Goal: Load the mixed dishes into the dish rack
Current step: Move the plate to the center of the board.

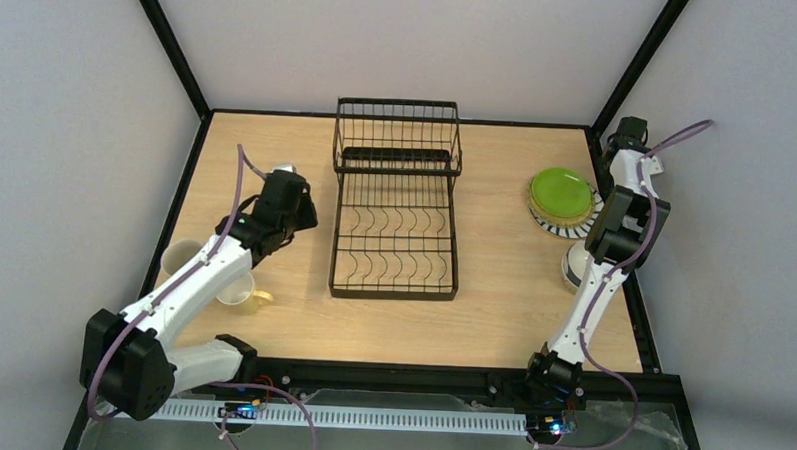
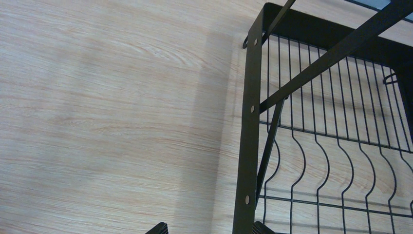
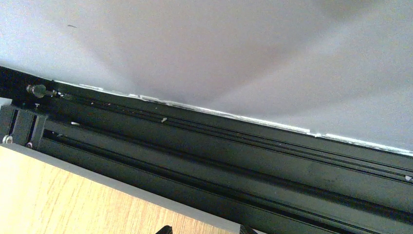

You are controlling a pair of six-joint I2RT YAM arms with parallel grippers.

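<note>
The black wire dish rack (image 1: 395,210) stands mid-table with nothing in it. Its left frame bar (image 2: 249,122) and curved dividers show in the left wrist view. My left gripper (image 1: 293,209) hovers just left of the rack, open and empty (image 2: 209,229). A cream mug (image 1: 178,260) and a pale yellow mug (image 1: 240,292) stand at the left under that arm. A lime green plate (image 1: 561,194) tops a stack over a tan plate and a striped-rim plate (image 1: 584,229) at the right. A white bowl (image 1: 571,268) is half hidden by the right arm. My right gripper (image 1: 630,131) is open and empty (image 3: 205,230) at the far right corner.
A small pale object (image 1: 284,168) peeks out behind the left wrist; I cannot tell what it is. The black frame rail (image 3: 219,151) and grey wall fill the right wrist view. Black posts stand at both far corners.
</note>
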